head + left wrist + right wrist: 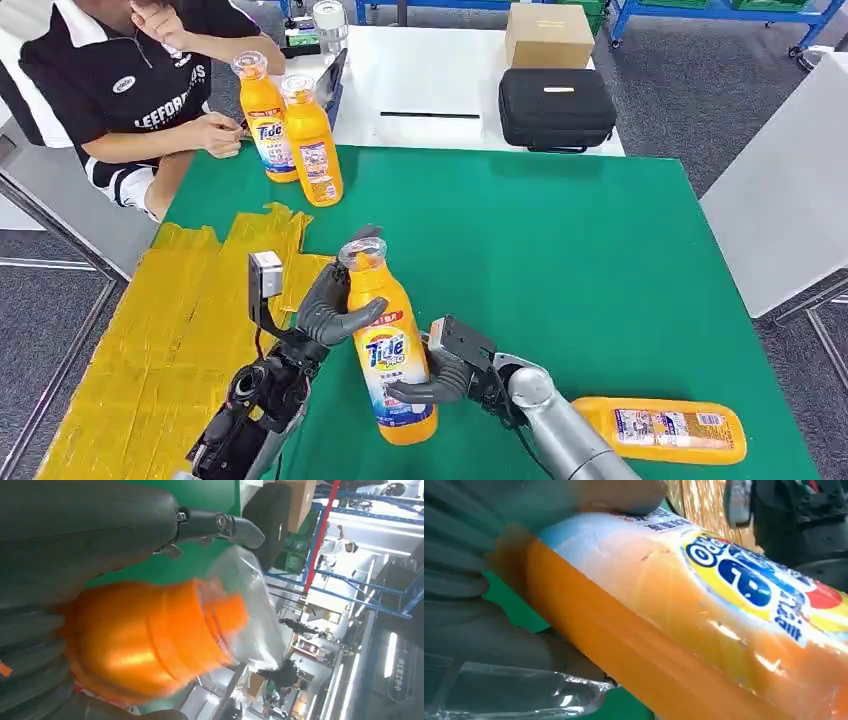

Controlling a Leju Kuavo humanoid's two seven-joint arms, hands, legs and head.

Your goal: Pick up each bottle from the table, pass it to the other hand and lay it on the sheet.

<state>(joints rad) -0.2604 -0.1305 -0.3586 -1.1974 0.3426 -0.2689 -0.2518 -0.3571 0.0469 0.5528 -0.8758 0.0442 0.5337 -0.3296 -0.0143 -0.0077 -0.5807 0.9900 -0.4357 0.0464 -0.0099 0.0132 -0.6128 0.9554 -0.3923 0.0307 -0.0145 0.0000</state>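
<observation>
Orange plastic detergent bottle (389,350) stands upright at 6 o'clock over the green desk (560,250), with the left robot hand (335,305) open around it high up and gripped low by the right robot hand (445,372). Releasing early (only the right hand's fingers wrap slick film) could let it slip or tip before reaching the yellow sheet (170,330) at 9 o'clock.
</observation>
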